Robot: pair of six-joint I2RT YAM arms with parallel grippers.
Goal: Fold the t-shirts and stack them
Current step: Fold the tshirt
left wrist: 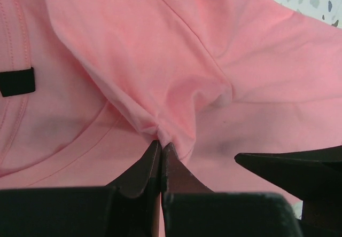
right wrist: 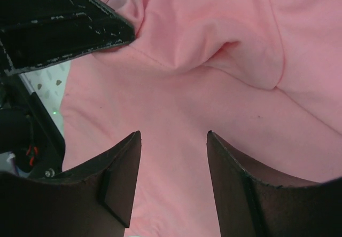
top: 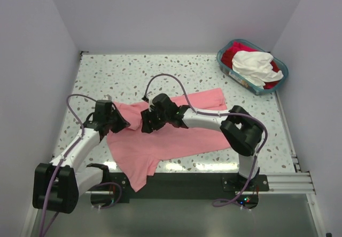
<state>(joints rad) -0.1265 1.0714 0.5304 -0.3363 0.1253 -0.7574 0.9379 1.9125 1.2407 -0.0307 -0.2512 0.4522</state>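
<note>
Salmon-pink t-shirt (top: 160, 146): spread across the middle of the table (top: 133, 71), slanting from the centre toward the near left edge, one end draped over that edge; rumpled and creased, not yet folded.
Neck tag (left wrist: 17, 81): small dark strip inside the collar, at the left of the left wrist view; puts the collar end of the shirt close to the pinch.
Left gripper (left wrist: 161, 147): clamped tight on a raised ridge of the pink cloth, fingertips meeting with fabric gathered between them; judged to serve as the first lifting point for the fold.
Right gripper (right wrist: 173, 141): jaws apart with nothing between them, hanging just above flat pink cloth, right beside the left gripper; seems poised to take a second hold so that the shirt can be raised by two points rather than one.
Spacing: both grippers close together over the shirt's left part; probably too near for a wide fold, so likely needs a spread after the second grasp.
Basket (top: 239, 80): teal plastic, at the far right corner of the table, well apart from both arms.
White t-shirt (top: 254, 66): bunched on top inside the basket, waiting its turn.
Red t-shirt (top: 231, 55): under and around the white one, partly hidden.
Stage: early by the look of it; first shirt in hand, no folded stack anywhere in view.
Risk: thin pinch could slip free; overhanging end could drag more cloth off the near edge.
</note>
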